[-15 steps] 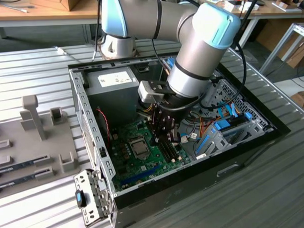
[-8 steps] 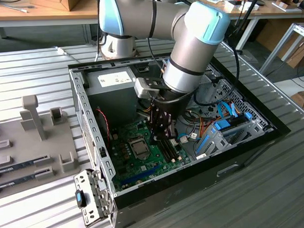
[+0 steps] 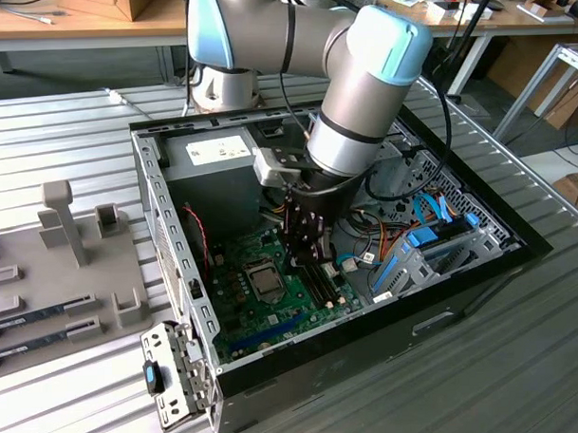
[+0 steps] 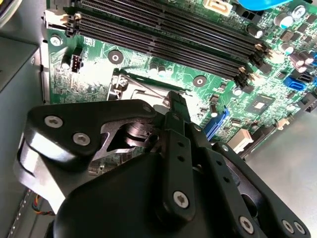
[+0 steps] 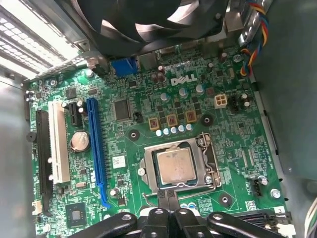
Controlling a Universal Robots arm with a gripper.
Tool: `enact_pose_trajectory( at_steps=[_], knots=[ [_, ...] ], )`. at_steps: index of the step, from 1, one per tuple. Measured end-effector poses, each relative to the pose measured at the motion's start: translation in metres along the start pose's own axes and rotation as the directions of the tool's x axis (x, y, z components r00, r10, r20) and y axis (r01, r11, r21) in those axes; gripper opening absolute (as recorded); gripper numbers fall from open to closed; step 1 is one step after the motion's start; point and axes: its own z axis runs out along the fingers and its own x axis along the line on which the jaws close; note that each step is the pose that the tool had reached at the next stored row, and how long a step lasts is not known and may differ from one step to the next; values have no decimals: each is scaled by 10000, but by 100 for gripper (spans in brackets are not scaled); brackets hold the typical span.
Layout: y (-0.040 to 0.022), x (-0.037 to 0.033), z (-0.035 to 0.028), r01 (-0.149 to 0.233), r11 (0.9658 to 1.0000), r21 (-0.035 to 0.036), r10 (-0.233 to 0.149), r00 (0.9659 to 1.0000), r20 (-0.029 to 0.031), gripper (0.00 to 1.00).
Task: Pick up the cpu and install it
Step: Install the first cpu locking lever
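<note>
Inside an open computer case (image 3: 175,220), the arm's gripper (image 5: 168,201) hangs just beside the seated cpu (image 5: 174,166).

Its black fingers (image 5: 168,196) are pressed together, holding nothing, with their tips at the edge of the metal socket frame (image 5: 210,163) that rings the single silver chip on the green motherboard (image 5: 124,148). One blue expansion slot (image 5: 97,148) runs nearby; four empty memory slots (image 4: 163,29) show in the second wrist view.

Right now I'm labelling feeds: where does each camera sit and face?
Exterior view: off the arm, looking down into the open computer case; arm and tool show.
First wrist view: on the wrist, facing the motherboard and the cpu in its socket; tool shows.
Second wrist view: on the wrist, looking past the tool at the memory slots.
Shared: motherboard and tool, in both wrist views.
</note>
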Motion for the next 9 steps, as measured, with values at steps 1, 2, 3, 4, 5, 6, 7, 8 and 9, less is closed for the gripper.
enact_pose_trajectory(
  at_steps=[1,2,3,4,5,6,7,8,9],
  knots=[
    [-5,-3,14,-2,10000,0,2,10000,0,11],
    [-7,-4,23,-2,10000,0,2,10000,0,11],
    [-8,-5,28,-1,10000,0,1,10000,0,11],
    [-10,-6,35,-1,10000,0,1,10000,-1,11],
    [-10,-7,39,-1,10000,0,1,10000,-1,11],
    [-11,-8,43,-1,10000,0,1,10000,-1,11],
    [-12,-7,47,-1,10000,0,1,10000,-1,11],
    [-9,-6,51,0,10000,1,0,10000,-3,11],
    [-3,-5,55,0,10000,0,0,10000,-2,11]
  ],
)
